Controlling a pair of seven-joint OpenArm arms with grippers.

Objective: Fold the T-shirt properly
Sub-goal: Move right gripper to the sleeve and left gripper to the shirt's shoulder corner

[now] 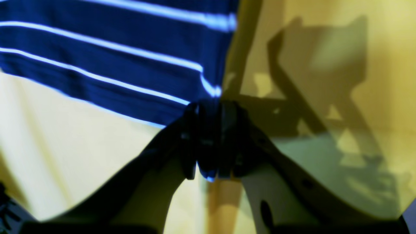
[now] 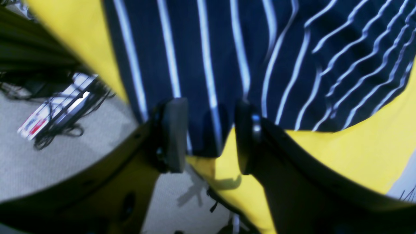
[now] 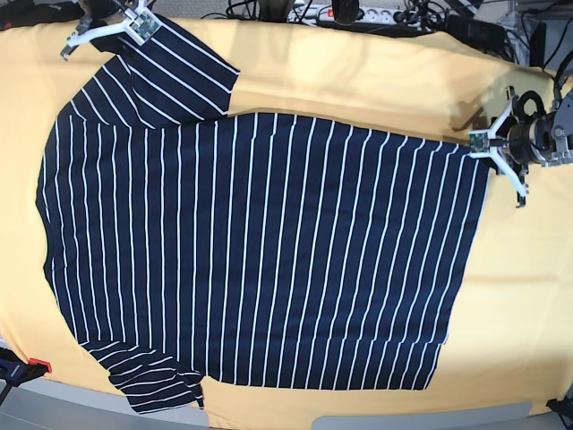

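Observation:
The dark navy T-shirt (image 3: 260, 251) with thin white stripes lies spread flat on the yellow-orange cloth (image 3: 376, 81), neck side at the left and hem at the right. My left gripper (image 3: 482, 143) is at the hem's far right corner. In the left wrist view it (image 1: 211, 139) is shut on that corner of the T-shirt (image 1: 113, 65). My right gripper (image 3: 141, 25) is at the far left sleeve. In the right wrist view it (image 2: 209, 136) is open, with the edge of the T-shirt's sleeve (image 2: 208, 65) lying between its fingers (image 2: 175, 133).
A power strip and cables (image 3: 349, 11) lie beyond the table's far edge. A red clamp (image 3: 34, 365) sits at the front left corner. The right wrist view shows floor with cables and a box (image 2: 55, 113) past the table's edge.

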